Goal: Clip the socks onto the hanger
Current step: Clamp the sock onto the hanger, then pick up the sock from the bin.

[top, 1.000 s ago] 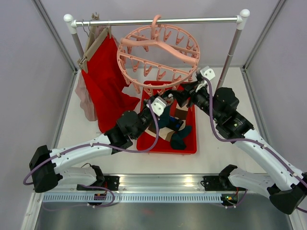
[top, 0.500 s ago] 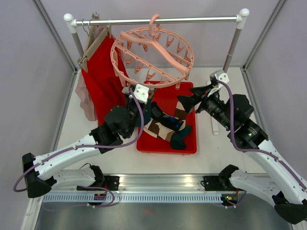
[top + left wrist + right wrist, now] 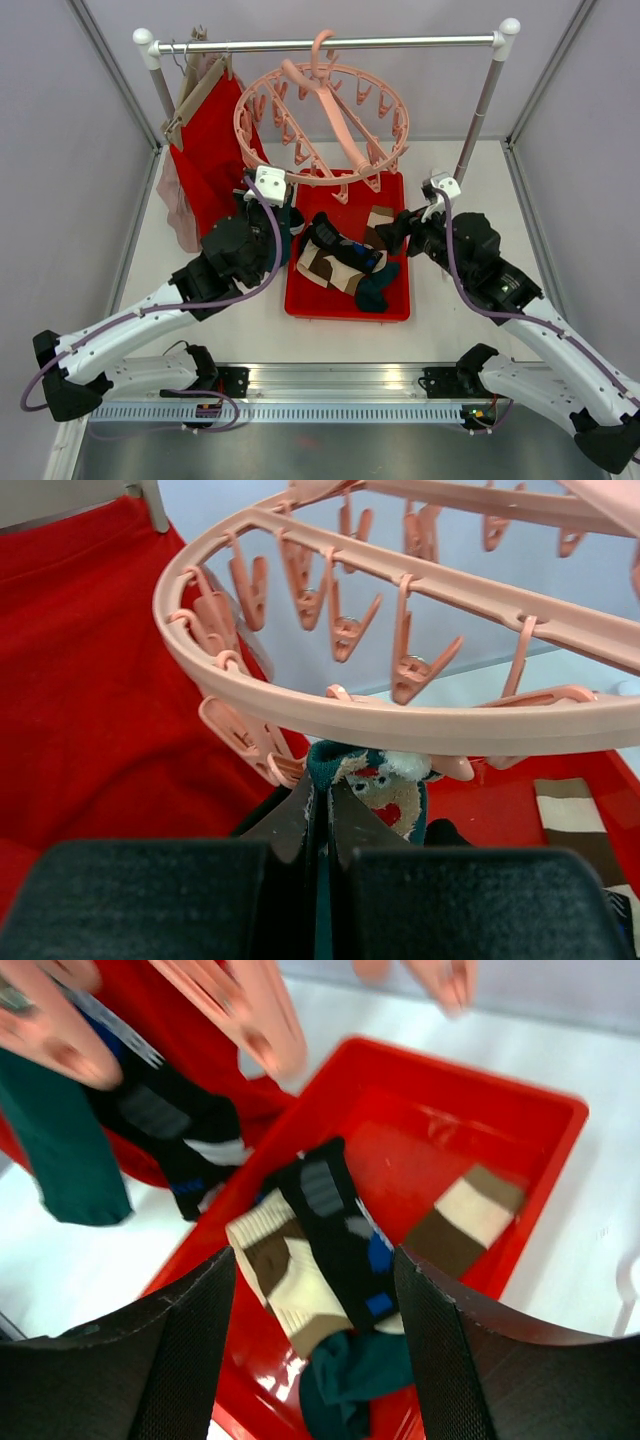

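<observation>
One teal sock (image 3: 385, 790) | now raised to hanger (image 3: 400, 716) rim | left fingers (image 3: 290, 826) clamped

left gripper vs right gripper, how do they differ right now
1. The left gripper is shut on a teal patterned sock; the right gripper is open and holds nothing.
2. The left gripper is raised just under the ring of the pink hanger; the right gripper sits lower, facing the red tray of loose socks.
Both have black fingers.

Blurred hanger pegs (image 3: 250, 1015) run off the top edge.
</observation>
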{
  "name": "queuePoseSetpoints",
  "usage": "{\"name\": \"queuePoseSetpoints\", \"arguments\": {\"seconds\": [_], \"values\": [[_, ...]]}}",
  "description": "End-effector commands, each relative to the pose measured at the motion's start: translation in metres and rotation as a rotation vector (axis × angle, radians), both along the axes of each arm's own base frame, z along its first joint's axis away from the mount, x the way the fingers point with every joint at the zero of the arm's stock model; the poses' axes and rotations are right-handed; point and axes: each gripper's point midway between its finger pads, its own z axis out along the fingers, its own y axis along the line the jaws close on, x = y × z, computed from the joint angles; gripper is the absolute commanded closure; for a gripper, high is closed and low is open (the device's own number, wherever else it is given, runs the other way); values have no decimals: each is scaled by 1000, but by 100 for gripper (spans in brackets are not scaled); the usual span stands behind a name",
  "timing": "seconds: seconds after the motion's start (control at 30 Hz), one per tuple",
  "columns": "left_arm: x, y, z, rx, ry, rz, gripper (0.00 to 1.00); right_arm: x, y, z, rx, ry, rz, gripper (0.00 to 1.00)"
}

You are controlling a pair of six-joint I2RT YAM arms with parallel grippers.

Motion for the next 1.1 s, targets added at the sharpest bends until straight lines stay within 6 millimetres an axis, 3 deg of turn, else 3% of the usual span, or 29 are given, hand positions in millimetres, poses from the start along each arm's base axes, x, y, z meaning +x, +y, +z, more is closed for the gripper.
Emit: {"name": "queuePoseSetpoints", "arguments": {"seconds": [0.0,0.2,0.3,0.4,1.07], "values": [[2,21,8,-17,-2,78,98,6,-7,-35,-24,92,-70,30],[8,19,-4,-40,23,79,98,3,-17,-117,-61,314,-182,36],[13,17,-11,-47,36,82,98,-3,-20,-150,-49,413,-243,39],[14,14,-13,-63,42,70,98,-9,-24,-171,-43,463,-306,40],[15,8,-15,-98,45,38,98,-22,-10,-230,115,660,-469,44]]}}
